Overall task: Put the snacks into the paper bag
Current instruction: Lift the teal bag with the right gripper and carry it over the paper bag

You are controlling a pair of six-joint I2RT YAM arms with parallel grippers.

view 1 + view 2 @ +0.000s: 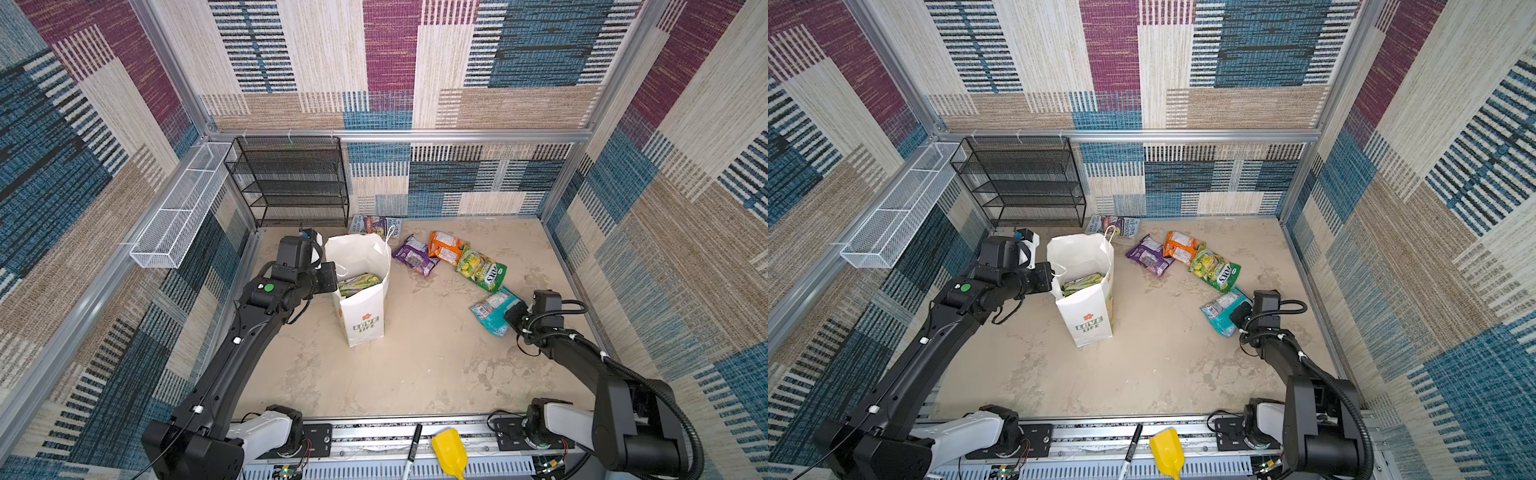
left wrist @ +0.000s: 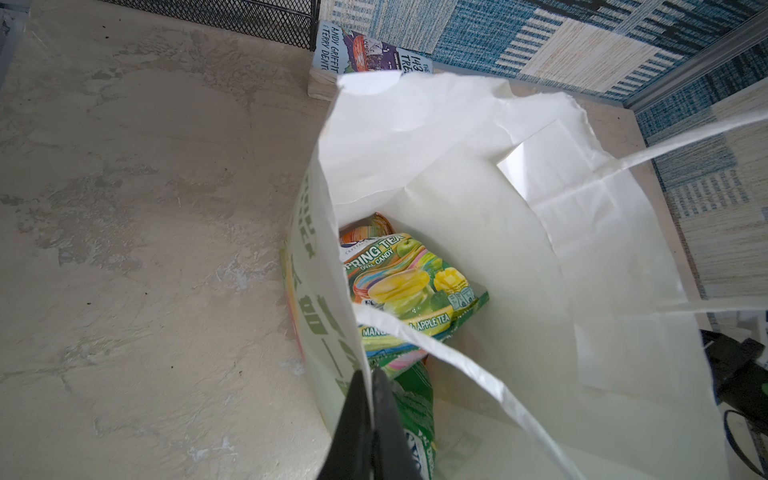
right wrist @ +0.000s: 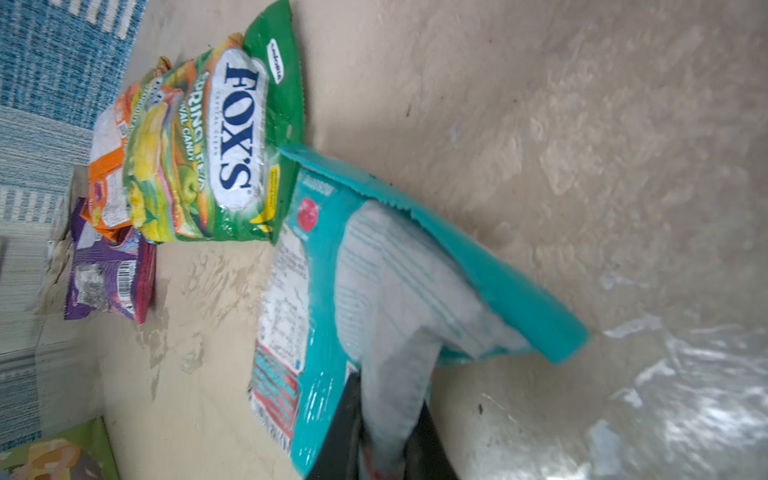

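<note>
My right gripper [image 3: 386, 399] is clamped on a fold of the teal packet [image 3: 316, 257], which spreads toward 10 o'clock. Farther at 11 lie the FOX'S packet [image 1: 482, 270], the orange packet [image 1: 445, 247] and the purple packet [image 1: 415, 257]. At 9 o'clock stands the paper bag [image 1: 361, 320], its rim pinched by my left gripper [image 2: 370, 382], a green packet [image 2: 407, 282] inside.

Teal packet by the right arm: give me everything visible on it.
The teal packet is glossy plastic, back side up: white print panel, red dot, serrated end seam. It lies on the table, crumpled where the right gripper pinches a fold at one end. Its far corner reaches the FOX'S packet; contact unclear.
</note>
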